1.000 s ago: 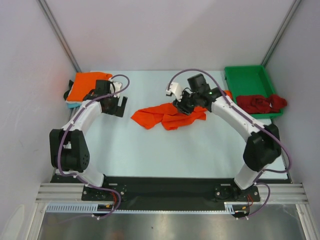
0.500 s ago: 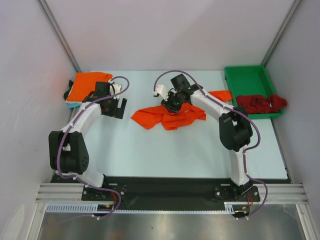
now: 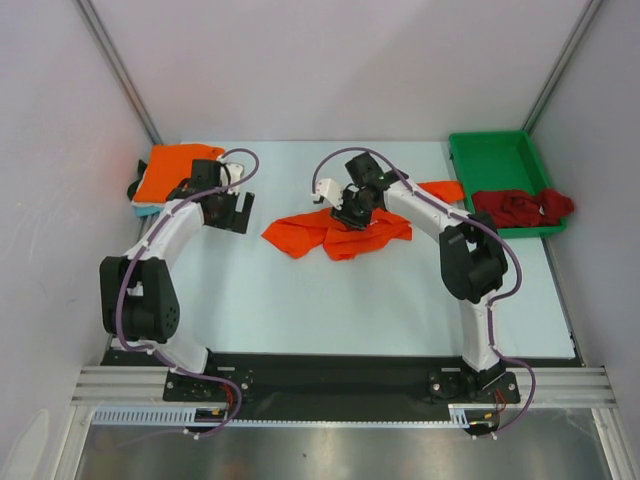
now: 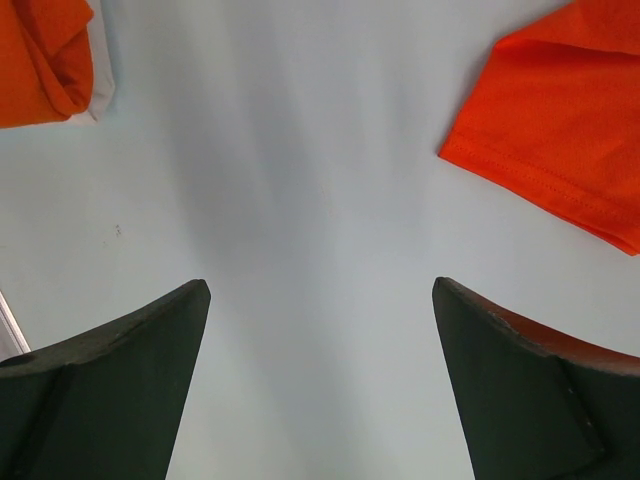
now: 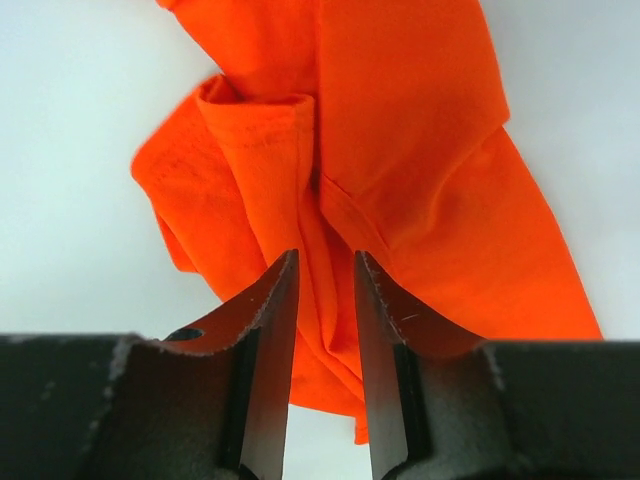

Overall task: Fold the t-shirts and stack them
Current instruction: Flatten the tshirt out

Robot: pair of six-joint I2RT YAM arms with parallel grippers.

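A crumpled orange t-shirt (image 3: 335,232) lies mid-table; in the right wrist view its bunched folds (image 5: 400,150) fill the frame. My right gripper (image 3: 350,212) is above its upper edge, jaws narrow, not yet pinching a ridge of the orange cloth (image 5: 325,258). A folded orange t-shirt (image 3: 175,170) rests on a pale blue one (image 3: 148,208) at the far left. A dark red t-shirt (image 3: 520,207) lies in the front of the green tray. My left gripper (image 3: 232,212) hovers open above bare table (image 4: 320,285), between the folded stack (image 4: 40,50) and the crumpled shirt's edge (image 4: 570,100).
The green tray (image 3: 495,155) stands at the back right corner. A small flap of orange cloth (image 3: 440,188) lies between the tray and the right arm. White walls and metal posts close in the table at the back and sides.
The right gripper slid left over the crumpled orange shirt and its jaws narrowed above the cloth; the arm's elbow swung in, uncovering the orange flap. The left arm stayed still.
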